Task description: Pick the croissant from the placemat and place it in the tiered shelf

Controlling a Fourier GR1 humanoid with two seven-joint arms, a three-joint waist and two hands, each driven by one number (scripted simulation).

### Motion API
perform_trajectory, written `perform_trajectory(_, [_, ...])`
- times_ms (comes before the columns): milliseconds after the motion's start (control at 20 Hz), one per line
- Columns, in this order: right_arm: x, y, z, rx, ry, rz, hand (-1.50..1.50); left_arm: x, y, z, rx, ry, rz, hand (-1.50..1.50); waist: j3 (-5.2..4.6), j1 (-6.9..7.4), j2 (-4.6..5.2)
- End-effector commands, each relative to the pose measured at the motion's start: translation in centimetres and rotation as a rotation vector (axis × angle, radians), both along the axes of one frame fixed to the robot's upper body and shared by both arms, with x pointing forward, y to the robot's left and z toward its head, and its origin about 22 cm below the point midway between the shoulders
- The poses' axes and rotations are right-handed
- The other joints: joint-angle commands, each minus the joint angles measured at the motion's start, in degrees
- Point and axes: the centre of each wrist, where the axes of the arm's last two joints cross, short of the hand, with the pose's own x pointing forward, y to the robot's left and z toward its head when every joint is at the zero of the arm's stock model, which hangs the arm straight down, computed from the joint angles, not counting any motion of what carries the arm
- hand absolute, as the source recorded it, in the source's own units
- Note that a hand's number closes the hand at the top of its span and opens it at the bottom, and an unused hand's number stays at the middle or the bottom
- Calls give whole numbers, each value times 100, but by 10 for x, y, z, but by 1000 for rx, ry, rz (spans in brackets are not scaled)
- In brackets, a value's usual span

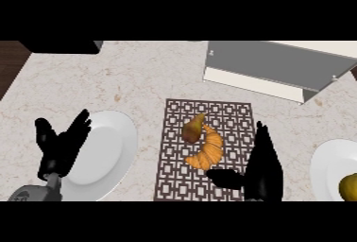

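An orange croissant point(206, 150) lies on the brown patterned placemat point(230, 118) at the middle of the counter, with a brownish pear-like fruit point(193, 128) touching its upper end. The grey and white tiered shelf point(279, 66) stands at the back right. My right hand point(261, 165) is open just right of the croissant, fingers straight and pointing away, thumb reaching toward the croissant's lower end without touching it. At the lower left, my left hand point(61, 142) rests open, fingers up, over the edge of a white plate.
A white plate point(108, 151) sits left of the placemat. Another white plate point(327, 165) at the right edge holds a yellow-green fruit point(349, 187). A dark object point(63, 46) is at the back left corner; the counter's edge runs along the far left.
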Motion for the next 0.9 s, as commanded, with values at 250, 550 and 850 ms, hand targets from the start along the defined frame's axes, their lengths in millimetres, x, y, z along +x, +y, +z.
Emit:
perform_trajectory(250, [22, 11, -8, -22, 165, -162, -150, -3, 3, -10, -13, 42, 13, 0, -25, -78, -1])
perform_trajectory(550, [26, 13, -20, -17, 183, -173, -150, 1, 7, -5, -5, 35, 19, 0, -16, -99, -6])
perform_trajectory(850, [43, 13, -38, -71, 242, -194, -150, 1, -1, -8, 5, 23, 29, 0, -17, -67, 5])
